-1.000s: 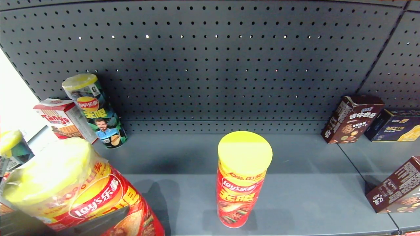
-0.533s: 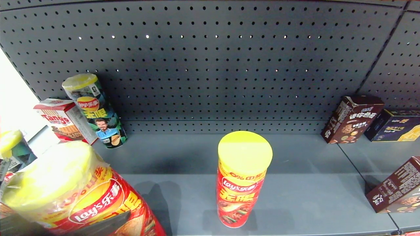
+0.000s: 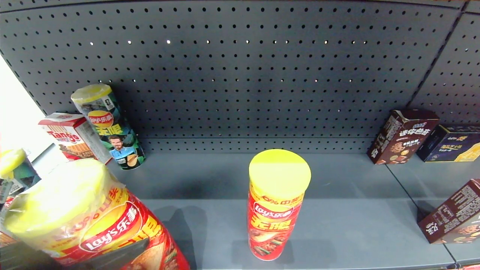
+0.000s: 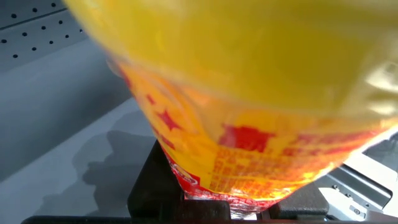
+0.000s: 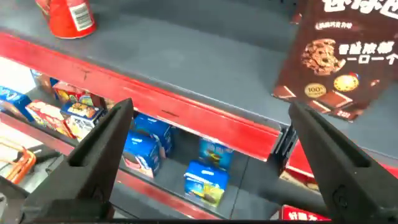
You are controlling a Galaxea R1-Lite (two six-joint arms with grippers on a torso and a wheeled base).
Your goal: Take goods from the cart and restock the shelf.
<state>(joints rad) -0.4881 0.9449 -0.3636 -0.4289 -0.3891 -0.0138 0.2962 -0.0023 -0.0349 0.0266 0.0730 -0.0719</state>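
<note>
— Between the pads of the left claw (image 4: 211, 208), clamped: red canister (image 3: 86, 213), long axis tilted, lid end uppermost. Bare shelf (image 3: 348, 221) where?
— Below and ahead of that claw; standing canister (image 3: 275, 210) ahead, off to its right, well apart.
— Right claw (image 5: 210, 107)?
— Spread apart, holding nothing, brown box (image 5: 339, 59) ahead of it. Judged: left-arm placement, base set down first.

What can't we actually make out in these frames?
- held red can: base cut off by head view's bottom edge; blurred close-up in left wrist view.
- far-left can: cut by head view's left edge, partly behind the held red can.
- brown box: cut by head view's right edge.
- blue packs: partly hidden under the red shelf lip, right wrist view.
</note>
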